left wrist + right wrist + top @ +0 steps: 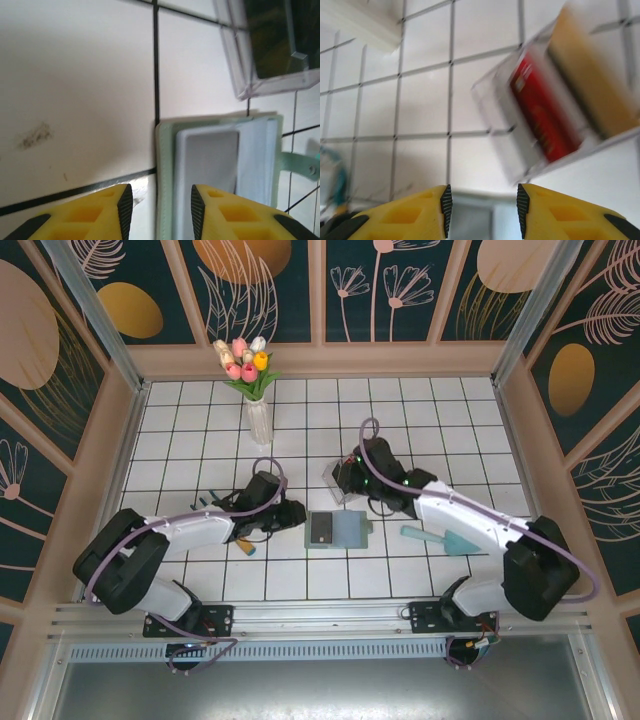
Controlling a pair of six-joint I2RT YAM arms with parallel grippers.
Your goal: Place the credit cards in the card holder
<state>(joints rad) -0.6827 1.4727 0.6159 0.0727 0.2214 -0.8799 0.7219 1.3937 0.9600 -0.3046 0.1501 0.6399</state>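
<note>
We see the flat sage-green bifold card holder [350,532] lying open on the white tiled counter [440,420], with a dark grey card [323,529] on its 9 o'clock half. At its 12 o'clock sits a clear plastic box [495,105] holding a red card [540,115] and a tan card [590,85]. The left end effector [160,200] hangs at the holder's 9 o'clock edge and the right end effector [483,200] is near the box. The fingers of both stand moderately apart, gripping nothing.
</note>
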